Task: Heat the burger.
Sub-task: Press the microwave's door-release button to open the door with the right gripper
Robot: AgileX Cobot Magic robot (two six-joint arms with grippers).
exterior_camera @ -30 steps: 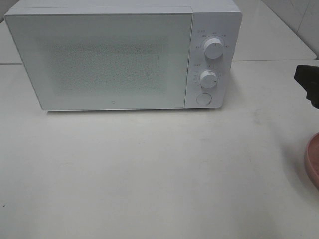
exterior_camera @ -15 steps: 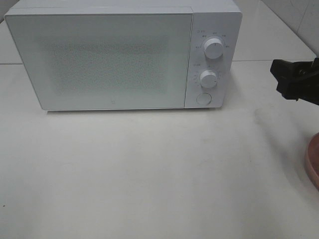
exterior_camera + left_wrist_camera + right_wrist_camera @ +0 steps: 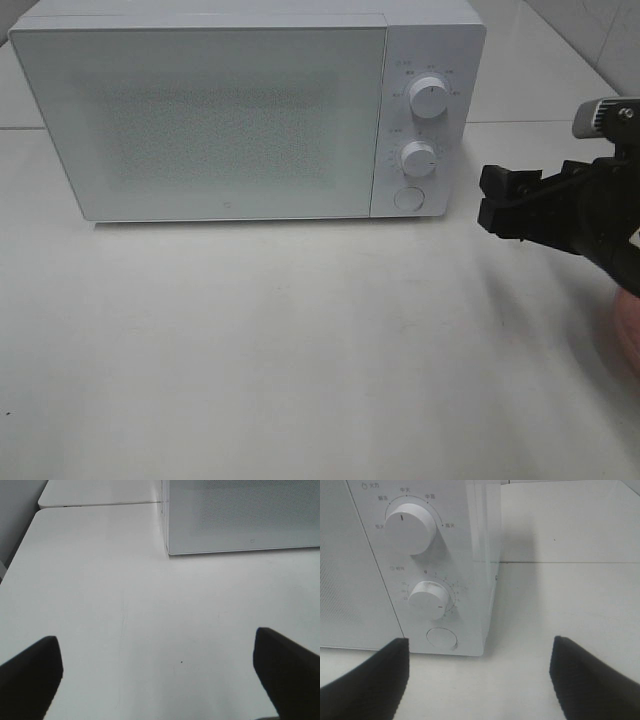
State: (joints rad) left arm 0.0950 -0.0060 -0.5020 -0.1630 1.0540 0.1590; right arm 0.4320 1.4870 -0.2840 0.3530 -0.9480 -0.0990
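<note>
Right gripper [image 3: 488, 200] is held above the white table [image 3: 300, 350] w/ jaws set wide apart, nothing gripped or touched. Left gripper [image 3: 155, 640] is likewise spread wide & empty over the table, short of the microwave's front left corner. Nearest the camera, at the right edge of the exterior view, a sliver of pink plate [image 3: 630, 335] is partly hidden behind the right gripper. Further back, the white microwave [image 3: 220, 120] is stood w/ door shut. Its upper knob [image 3: 429, 97], lower knob [image 3: 418, 158] & round button [image 3: 407, 198] are faced by the right gripper from just beside the panel, no contact. Burger is not shown in any view, so its place can't be told. Vs. a sec. earlier, the right gripper has been brought in from the right edge toward the panel.
</note>
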